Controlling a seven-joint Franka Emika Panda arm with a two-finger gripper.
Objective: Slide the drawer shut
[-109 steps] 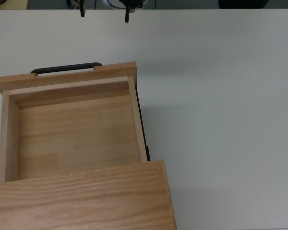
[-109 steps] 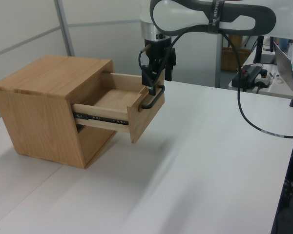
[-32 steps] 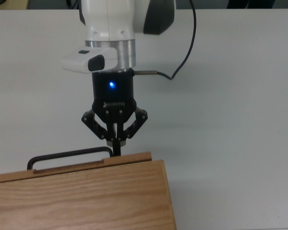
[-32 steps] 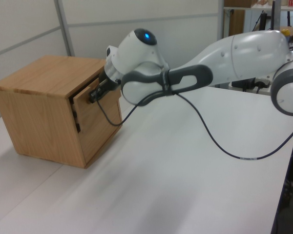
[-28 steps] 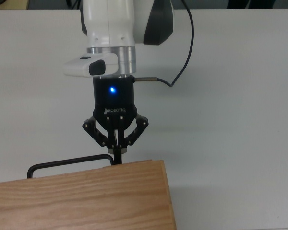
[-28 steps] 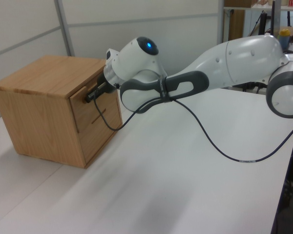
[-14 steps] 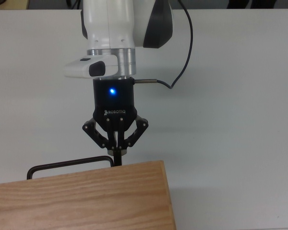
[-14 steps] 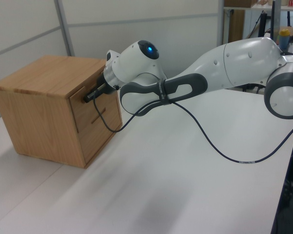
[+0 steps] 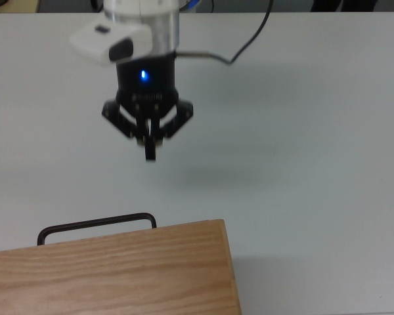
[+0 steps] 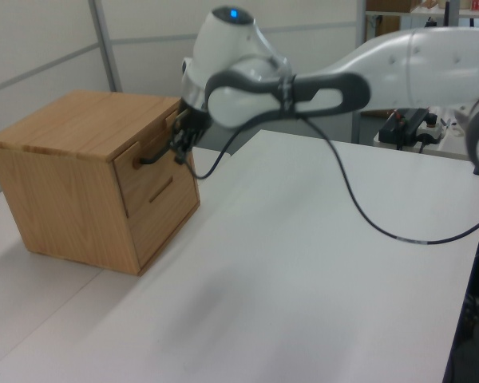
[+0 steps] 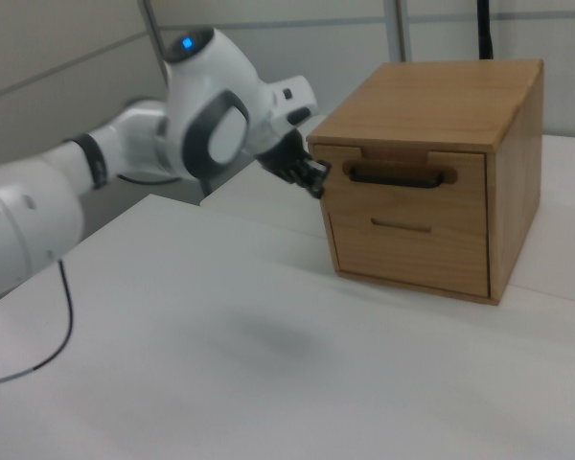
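The drawer (image 11: 402, 165) sits pushed flush into the wooden cabinet (image 11: 431, 91), its black wire handle (image 11: 401, 176) sticking out from the front panel. In the top view only the handle (image 9: 95, 224) shows past the cabinet top (image 9: 118, 275); the drawer's tray is hidden. My gripper (image 9: 149, 152) hangs over the white table, apart from the handle, fingers shut with nothing between them. In the left view the gripper (image 10: 180, 150) is just in front of the drawer front (image 10: 153, 169), and in the right view the gripper (image 11: 316, 182) is left of it.
A lower drawer front (image 11: 407, 244) with a slot grip sits under the top one. The white table (image 9: 302, 131) spreads around the cabinet. My arm's black cable (image 10: 367, 215) hangs over the table. Desks with equipment (image 10: 415, 120) stand at the back of the left view.
The drawer went from pulled out to flush inside the cabinet. Since half a second ago my gripper has drawn back from the drawer front, up the top view, still shut.
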